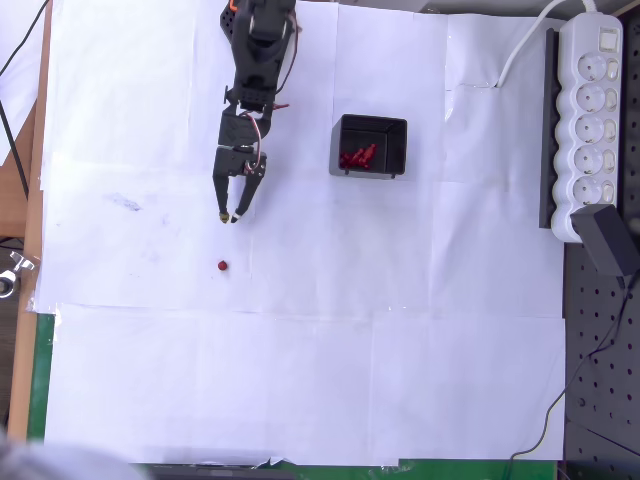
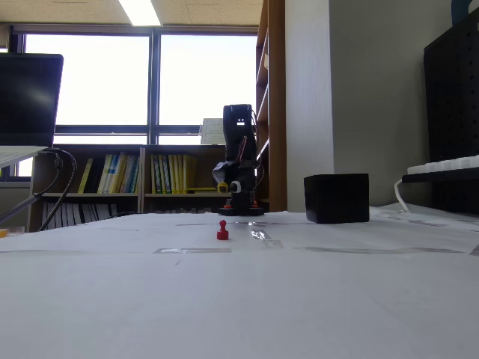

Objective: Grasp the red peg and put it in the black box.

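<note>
White paper sheets (image 2: 239, 299) cover the table, and the red peg (image 2: 222, 231) stands upright on them, alone. From overhead, the black box (image 1: 369, 146) holds a bunched cluster of red pegs (image 1: 357, 157) and sits well to the right of the arm. Near its tips, the gripper (image 1: 229, 216) points down the picture, jaws slightly apart and holding nothing. That single red peg (image 1: 222, 266) lies just below them, untouched.
</note>
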`<state>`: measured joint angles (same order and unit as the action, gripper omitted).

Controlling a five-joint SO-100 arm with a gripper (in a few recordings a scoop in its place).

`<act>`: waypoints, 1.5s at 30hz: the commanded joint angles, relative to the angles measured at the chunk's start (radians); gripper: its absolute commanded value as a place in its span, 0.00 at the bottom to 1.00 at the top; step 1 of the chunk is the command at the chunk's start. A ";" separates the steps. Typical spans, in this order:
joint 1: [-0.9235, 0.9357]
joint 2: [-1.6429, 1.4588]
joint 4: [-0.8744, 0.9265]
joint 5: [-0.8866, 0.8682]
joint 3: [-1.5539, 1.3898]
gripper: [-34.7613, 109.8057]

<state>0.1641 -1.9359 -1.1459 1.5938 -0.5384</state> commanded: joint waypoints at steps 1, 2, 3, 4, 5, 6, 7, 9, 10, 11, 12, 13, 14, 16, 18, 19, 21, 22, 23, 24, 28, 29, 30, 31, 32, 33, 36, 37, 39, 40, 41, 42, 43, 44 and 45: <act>0.023 -0.061 -0.075 0.020 -0.083 0.31; 0.023 -0.074 -0.078 0.018 -0.089 0.33; 0.023 -0.083 -0.077 0.021 -0.097 0.38; 0.023 -0.089 -0.075 0.020 -0.101 0.40; 0.023 -0.091 -0.075 0.014 -0.107 0.42; 0.023 -0.091 -0.069 0.009 -0.114 0.45; 0.023 -0.091 -0.058 0.008 -0.120 0.49; 0.025 -0.091 -0.026 0.020 -0.137 0.55; 0.026 -0.091 -0.009 0.028 -0.147 0.56; 0.028 -0.092 0.000 0.028 -0.155 0.56; 0.029 -0.095 0.002 0.021 -0.166 0.57; 0.029 -0.103 0.002 0.017 -0.176 0.59; 0.032 -0.112 0.003 0.020 -0.186 0.60; 0.040 -0.140 0.005 0.023 -0.213 0.60; 0.046 -0.166 0.017 0.020 -0.249 0.61; 0.051 -0.178 0.021 0.021 -0.265 0.61; 0.060 -0.204 0.035 0.032 -0.296 0.61; 0.060 -0.216 0.035 0.034 -0.310 0.61; 0.060 -0.229 0.035 0.037 -0.325 0.61; 0.060 -0.242 0.035 0.046 -0.341 0.61; 0.067 -0.296 0.052 0.067 -0.408 0.62; 0.066 -0.307 0.054 0.060 -0.423 0.62; 0.063 -0.314 0.071 0.051 -0.439 0.62; 0.060 -0.322 0.081 0.054 -0.457 0.62; 0.058 -0.328 0.081 0.051 -0.472 0.62; 0.057 -0.334 0.081 0.051 -0.485 0.62; 0.049 -0.344 0.081 0.048 -0.514 0.62; 0.044 -0.347 0.086 0.040 -0.526 0.61; 0.034 -0.351 0.103 0.012 -0.552 0.61; 0.028 -0.353 0.106 0.003 -0.561 0.61; 0.023 -0.353 0.110 -0.008 -0.568 0.61; 0.018 -0.354 0.117 -0.015 -0.574 0.61; 0.017 -0.354 0.118 -0.025 -0.577 0.61; 0.017 -0.356 0.118 -0.025 -0.578 0.61; 0.015 -0.357 0.120 -0.029 -0.581 0.61</act>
<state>0.1718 -2.3086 -1.0124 1.5647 -1.0508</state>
